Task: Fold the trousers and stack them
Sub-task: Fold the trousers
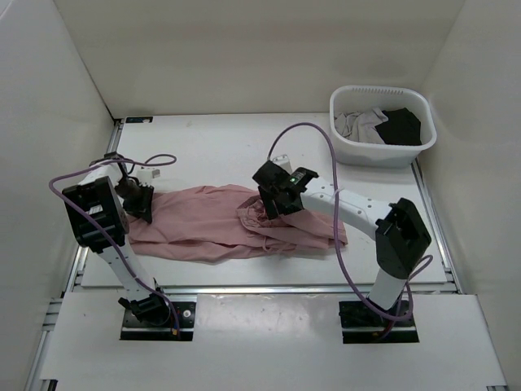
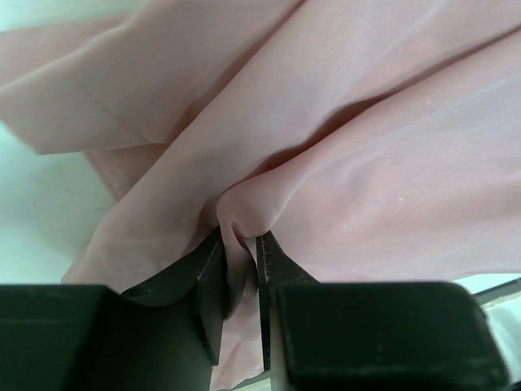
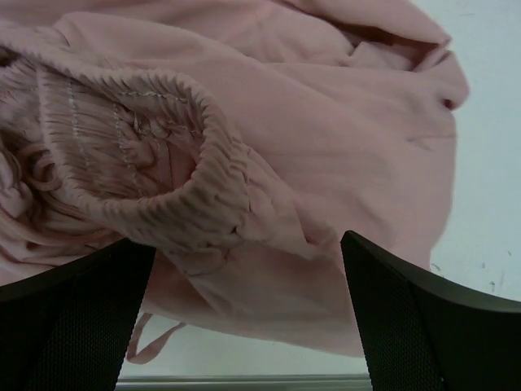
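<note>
The dusty-pink trousers (image 1: 220,224) lie crumpled across the middle of the white table, legs toward the left, gathered waist toward the right. My left gripper (image 1: 140,204) sits at their left end and is shut on a pinched fold of the pink fabric (image 2: 240,244). My right gripper (image 1: 273,204) hovers over the waist, open and empty. In the right wrist view the elastic waistband (image 3: 163,204) bunches just ahead of the spread fingers (image 3: 407,318), and a thin pink drawstring (image 3: 151,342) hangs loose onto the table.
A white laundry basket (image 1: 362,151) stands at the back right corner with a grey garment (image 1: 362,122) and a black garment (image 1: 403,126) inside. White walls enclose the table on three sides. A purple cable (image 1: 313,134) loops above the right arm.
</note>
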Motion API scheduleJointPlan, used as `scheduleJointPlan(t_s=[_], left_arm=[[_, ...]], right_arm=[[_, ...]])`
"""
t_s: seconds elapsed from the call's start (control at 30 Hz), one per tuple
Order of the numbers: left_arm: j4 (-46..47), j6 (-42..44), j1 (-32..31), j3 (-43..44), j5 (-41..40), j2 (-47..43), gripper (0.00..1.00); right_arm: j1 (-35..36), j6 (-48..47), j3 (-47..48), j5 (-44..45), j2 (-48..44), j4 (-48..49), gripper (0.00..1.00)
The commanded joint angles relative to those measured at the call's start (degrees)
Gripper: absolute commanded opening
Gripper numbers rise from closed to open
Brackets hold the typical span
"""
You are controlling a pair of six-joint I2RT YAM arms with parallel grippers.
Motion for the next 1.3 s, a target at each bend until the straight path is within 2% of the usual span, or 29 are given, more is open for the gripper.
scheduleJointPlan(t_s=[0.0, 0.07, 0.17, 0.2, 0.23, 0.27, 0.3, 0.33, 0.37, 0.43, 0.5, 0.6, 0.73, 0.9, 0.97, 1.0, 1.07, 1.13, 1.27], left_arm=[[-0.47, 1.01, -0.39, -1.31, 3.51, -1.67, 0.31], [-0.47, 1.01, -0.39, -1.31, 3.52, -1.67, 0.33], [-0.47, 1.01, -0.39, -1.84, 2.99, -1.67, 0.33], [-0.47, 1.53, -0.39, -1.84, 2.99, -2.19, 0.33], [-0.47, 1.53, -0.39, -1.84, 2.99, -2.2, 0.33], [-0.47, 2.06, -0.39, -1.84, 2.99, -2.2, 0.33], [-0.47, 2.06, -0.39, -1.84, 2.99, -2.2, 0.33], [-0.47, 2.06, -0.39, -1.84, 2.99, -2.2, 0.33], [-0.47, 2.58, -0.39, -1.84, 2.99, -2.2, 0.33], [-0.47, 2.59, -0.39, -1.84, 2.46, -2.2, 0.3], [-0.47, 3.12, -0.39, -1.84, 2.46, -1.58, 0.28], [-0.47, 3.64, -0.39, -1.84, 2.46, -1.58, 0.27], [-0.47, 3.64, -0.39, -1.84, 2.46, -0.53, 0.26], [-0.47, 3.64, -0.39, -0.08, 2.46, 0.52, 0.26], [-1.08, 3.64, -0.39, 0.62, 2.46, 0.53, 0.26], [-1.08, 3.64, -0.39, 1.23, 2.46, 0.53, 0.26], [-1.08, 3.64, -0.39, 1.77, 2.46, 1.06, 0.27], [-1.08, 3.64, -0.39, 2.38, 1.93, 1.06, 0.27], [-1.08, 4.17, -0.39, 3.0, 1.41, 1.58, 0.28]], right_arm=[[-2.19, -7.05, -1.35, -13.59, -3.42, 10.43, 0.99], [-2.19, -7.05, -2.93, -13.59, -2.9, 10.44, 0.99], [-2.72, -6.52, -4.51, -8.77, 0.26, 10.44, 0.99], [-2.72, -6.52, -4.52, -7.98, 1.23, 10.44, 0.95], [-3.24, -6.52, -4.52, -7.27, 3.07, 10.44, 0.82], [-3.25, -5.57, -2.61, -5.44, 3.78, 10.44, 0.53], [-3.25, -4.86, -1.72, -5.42, 3.79, 9.57, 0.36], [-2.55, -3.98, -0.66, -4.37, 4.31, 8.69, 0.12], [-1.76, -0.67, 0.3, -1.84, 3.62, 8.07, 0.0], [2.27, 1.64, 3.11, 2.73, 1.77, 8.06, 0.0], [7.87, 6.54, 6.1, 12.39, 1.77, 5.71, 0.0], [13.86, 9.12, 14.44, 21.01, 6.48, 3.15, 0.0], [16.17, 9.03, 21.49, 17.1, 15.81, 3.14, 0.0], [16.17, 14.81, 18.95, 11.73, 21.54, 3.76, 0.0], [16.7, 15.62, 16.58, 9.53, 20.93, 4.45, 0.07], [17.22, 15.62, 15.35, 8.57, 20.4, 5.59, 0.23], [17.84, 11.34, 13.15, 2.8, 18.39, 10.07, 0.67], [19.68, 8.17, 14.45, 0.91, 17.24, 10.7, 0.79], [21.62, 3.94, 23.68, 2.14, 13.2, 5.88, 0.8]])
